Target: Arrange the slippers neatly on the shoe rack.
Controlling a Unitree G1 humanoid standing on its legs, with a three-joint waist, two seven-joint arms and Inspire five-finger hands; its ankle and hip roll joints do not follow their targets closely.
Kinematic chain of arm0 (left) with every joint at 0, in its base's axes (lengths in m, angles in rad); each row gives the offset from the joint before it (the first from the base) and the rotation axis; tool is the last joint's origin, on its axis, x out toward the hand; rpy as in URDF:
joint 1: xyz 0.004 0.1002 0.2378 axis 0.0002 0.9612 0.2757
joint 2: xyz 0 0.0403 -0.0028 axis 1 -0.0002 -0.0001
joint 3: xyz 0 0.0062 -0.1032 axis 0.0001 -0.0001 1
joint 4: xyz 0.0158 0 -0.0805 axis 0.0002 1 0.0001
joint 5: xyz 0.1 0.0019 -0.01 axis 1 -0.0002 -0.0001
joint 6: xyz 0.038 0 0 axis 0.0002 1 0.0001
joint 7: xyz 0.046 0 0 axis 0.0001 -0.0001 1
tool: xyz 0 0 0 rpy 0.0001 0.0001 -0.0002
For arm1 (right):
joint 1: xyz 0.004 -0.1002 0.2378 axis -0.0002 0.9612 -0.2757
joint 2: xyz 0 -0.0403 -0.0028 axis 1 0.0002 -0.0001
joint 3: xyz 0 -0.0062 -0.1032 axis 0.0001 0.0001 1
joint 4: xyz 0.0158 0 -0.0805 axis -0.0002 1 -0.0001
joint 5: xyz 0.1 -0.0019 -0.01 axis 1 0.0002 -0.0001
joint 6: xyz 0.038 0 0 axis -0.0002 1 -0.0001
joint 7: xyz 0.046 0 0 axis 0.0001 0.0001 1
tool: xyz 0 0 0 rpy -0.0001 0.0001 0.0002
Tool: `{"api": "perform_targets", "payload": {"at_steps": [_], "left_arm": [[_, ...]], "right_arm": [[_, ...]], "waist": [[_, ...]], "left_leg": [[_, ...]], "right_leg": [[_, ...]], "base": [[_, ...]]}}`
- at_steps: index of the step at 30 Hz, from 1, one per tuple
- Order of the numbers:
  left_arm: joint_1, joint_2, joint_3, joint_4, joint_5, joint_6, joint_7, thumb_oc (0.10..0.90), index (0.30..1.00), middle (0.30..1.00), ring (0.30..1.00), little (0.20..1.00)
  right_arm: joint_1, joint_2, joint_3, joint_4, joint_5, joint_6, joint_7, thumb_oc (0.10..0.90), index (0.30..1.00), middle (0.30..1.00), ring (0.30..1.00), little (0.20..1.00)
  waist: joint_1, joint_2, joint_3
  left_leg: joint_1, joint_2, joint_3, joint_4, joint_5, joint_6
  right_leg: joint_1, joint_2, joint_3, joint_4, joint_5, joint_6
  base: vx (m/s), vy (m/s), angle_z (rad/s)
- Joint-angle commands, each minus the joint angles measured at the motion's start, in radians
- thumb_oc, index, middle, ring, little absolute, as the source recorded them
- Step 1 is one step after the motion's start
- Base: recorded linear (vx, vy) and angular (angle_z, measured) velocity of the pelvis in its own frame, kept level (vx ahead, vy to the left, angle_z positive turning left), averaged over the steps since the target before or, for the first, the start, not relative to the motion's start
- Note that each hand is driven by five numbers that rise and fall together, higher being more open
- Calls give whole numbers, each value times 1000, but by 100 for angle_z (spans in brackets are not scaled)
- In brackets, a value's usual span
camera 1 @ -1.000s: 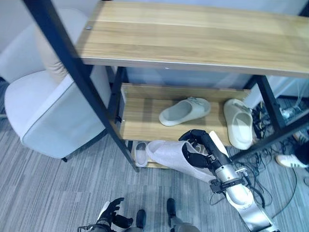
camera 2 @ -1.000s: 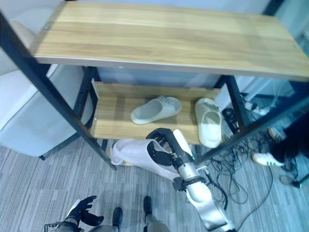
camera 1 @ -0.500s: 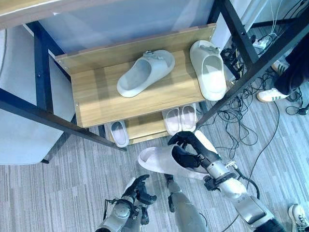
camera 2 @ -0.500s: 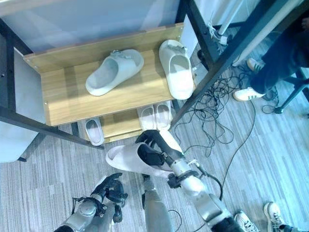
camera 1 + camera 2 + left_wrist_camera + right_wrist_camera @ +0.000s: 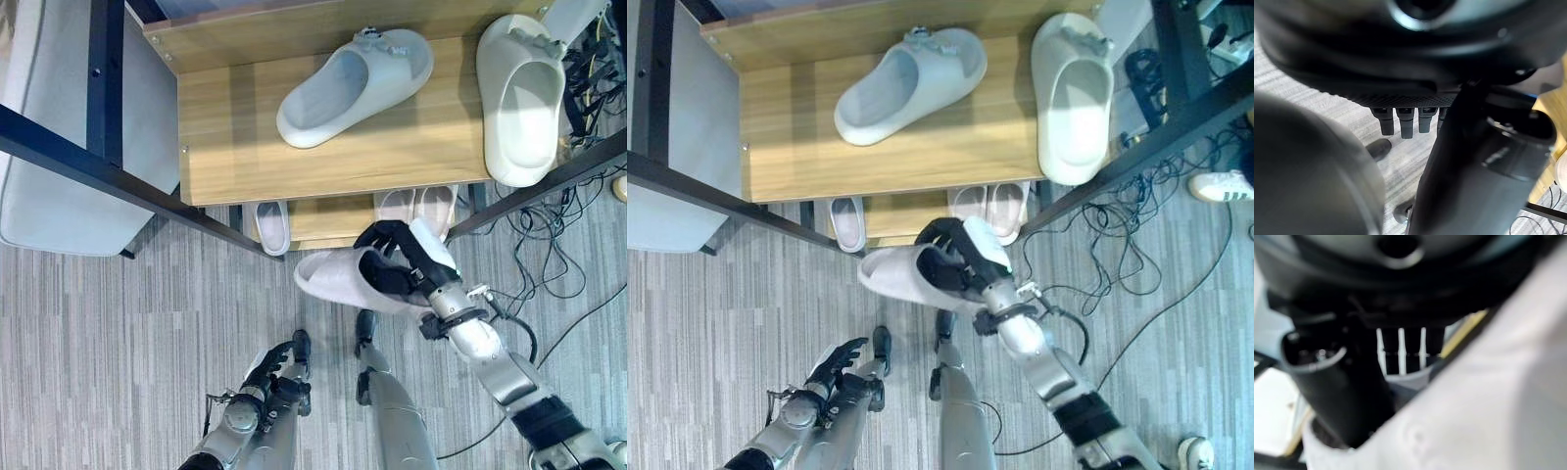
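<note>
- The shoe rack (image 5: 225, 147) stands just beyond the right robot hand (image 5: 397, 266) — two pale slippers on its middle shelf lie askew, so they want straightening.
- A white slipper (image 5: 338, 279) is clamped in that hand's curled fingers, held over the floor in front of the bottom shelf — probably bound for the small pair (image 5: 418, 204) there.
- The left robot hand (image 5: 271, 364) hangs low, fingers loosely relaxed, holding nothing.
</note>
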Motion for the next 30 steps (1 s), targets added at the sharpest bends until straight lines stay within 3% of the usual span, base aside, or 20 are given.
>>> {"api": "perform_targets", "payload": {"at_steps": [1, 7, 9, 21, 26, 30], "left_arm": [[17, 6, -26, -91, -37, -45, 19, 800, 900, 900, 900, 900], [-48, 36, -56, -196, -52, -54, 37, 800, 900, 900, 900, 900], [-63, 52, -58, -248, -56, -59, 43, 800, 900, 900, 900, 900], [-123, 147, -23, -539, -86, -93, 90, 800, 900, 900, 900, 900], [-106, 172, -13, -665, -120, -110, 93, 800, 900, 900, 900, 900], [-126, 189, -1, -739, -144, -116, 125, 800, 900, 900, 900, 900]], "right_arm": [[-58, 21, -30, -93, -50, -43, -110, 400, 300, 300, 300, 300], [-154, 26, -46, -40, -81, -28, -184, 400, 300, 300, 300, 300], [-170, 29, -56, -27, -99, -21, -208, 400, 300, 300, 300, 300], [-372, -29, -170, 8, -202, 45, -357, 400, 300, 300, 300, 300], [-447, -75, -214, -41, -212, 61, -388, 400, 300, 300, 300, 300], [-534, -98, -192, -82, -221, 73, -396, 400, 300, 300, 300, 300]], "waist": [[19, 18, -65], [26, 32, -67], [29, 38, -67], [55, 54, -74], [75, 68, -67], [78, 65, -15]], "left_leg": [[-196, -8, -38, 53, 88, 25], [-429, 3, -48, 280, 28, 43], [-500, 2, -62, 392, -44, 43], [-969, -21, -95, 893, -230, 76], [-1084, -27, -108, 1016, -278, 87], [-1103, -23, -100, 1125, -345, 90]], "right_leg": [[-97, -8, -4, 169, -72, 52], [-312, -17, -10, 389, -130, 42], [-377, -15, 1, 498, -194, 43], [-811, -37, 11, 980, -392, -27], [-916, -45, 20, 1112, -445, -37], [-937, -49, 26, 1220, -496, -45]], "base": [[-80, -7, 1], [-45, -1, 3], [74, 1, 5], [46, -3, 7], [93, 0, 12], [85, -15, 3]]}}
